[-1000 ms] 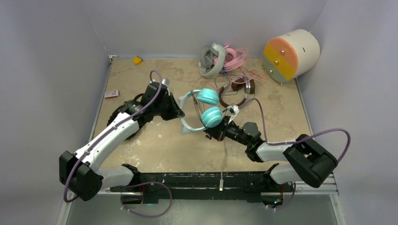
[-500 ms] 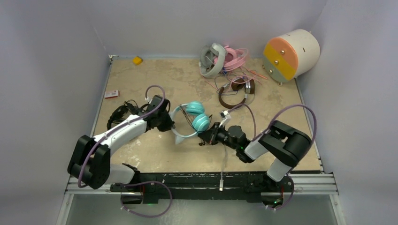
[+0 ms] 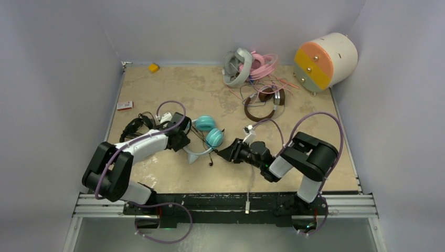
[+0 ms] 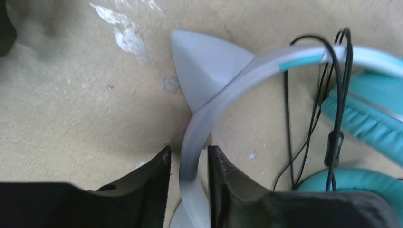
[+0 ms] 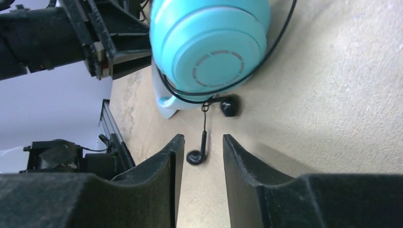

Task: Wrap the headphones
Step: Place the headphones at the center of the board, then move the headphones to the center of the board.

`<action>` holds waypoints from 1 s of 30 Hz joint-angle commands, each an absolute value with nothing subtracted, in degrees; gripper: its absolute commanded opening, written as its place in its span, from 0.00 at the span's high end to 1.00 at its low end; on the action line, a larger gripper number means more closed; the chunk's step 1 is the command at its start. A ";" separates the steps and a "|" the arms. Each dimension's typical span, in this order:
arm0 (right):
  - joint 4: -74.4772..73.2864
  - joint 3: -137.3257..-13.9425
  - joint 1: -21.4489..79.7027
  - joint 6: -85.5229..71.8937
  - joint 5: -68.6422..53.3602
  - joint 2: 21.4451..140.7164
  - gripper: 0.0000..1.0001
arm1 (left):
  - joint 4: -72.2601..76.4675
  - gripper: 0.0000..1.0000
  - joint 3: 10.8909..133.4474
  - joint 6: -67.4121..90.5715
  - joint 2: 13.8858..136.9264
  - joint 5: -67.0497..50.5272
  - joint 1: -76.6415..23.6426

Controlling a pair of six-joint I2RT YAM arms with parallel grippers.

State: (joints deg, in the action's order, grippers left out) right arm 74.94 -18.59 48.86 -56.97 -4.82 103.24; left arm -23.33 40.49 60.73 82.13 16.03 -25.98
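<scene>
On the bench (image 3: 173, 173) between my arms lie the headphones (image 3: 214, 137), headband (image 4: 223, 90) threaded through my left claw (image 4: 189, 156), jaws slightly apart around it. My right claw (image 5: 199, 142), apart and empty, is nearer the loose cable end (image 5: 196, 156), just ahead.

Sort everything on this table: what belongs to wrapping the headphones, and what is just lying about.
Job:
teal headphones, black headphones, brown headphones, grey-white headphones, pink headphones.

Lying about:
cream cylinder, yellow piece, red-and-white card.
</scene>
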 commanded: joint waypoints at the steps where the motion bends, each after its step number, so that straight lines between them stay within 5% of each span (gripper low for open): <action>1: 70.68 -18.76 49.33 -55.63 -1.75 98.22 0.57 | -23.95 0.64 43.75 61.21 83.52 21.93 -25.40; 6: 69.64 -16.32 49.37 -52.87 -0.11 93.63 0.54 | -28.73 0.46 46.30 59.61 80.69 23.96 -25.57; 11: 63.17 -16.00 49.34 -48.32 1.95 84.85 0.55 | -30.90 0.45 47.60 54.32 73.06 23.27 -26.46; 16: 52.26 -15.83 49.39 -42.47 7.59 73.36 0.56 | -26.92 0.57 49.44 40.50 67.88 8.81 -29.01; 20: 40.72 -16.81 49.39 -38.68 13.25 64.88 0.57 | -21.20 0.88 49.31 36.51 67.18 -7.16 -30.11; 25: 32.79 -17.57 49.37 -37.32 18.33 57.88 0.57 | -13.47 1.00 48.85 34.67 72.10 -15.89 -35.22; 30: 29.14 -17.83 49.38 -36.74 20.41 54.85 0.57 | -15.91 1.00 56.50 30.52 82.22 -12.40 -45.88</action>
State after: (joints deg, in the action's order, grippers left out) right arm 34.59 -15.99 49.12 -38.59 15.70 56.60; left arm -17.37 50.04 35.66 76.53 -10.98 -39.33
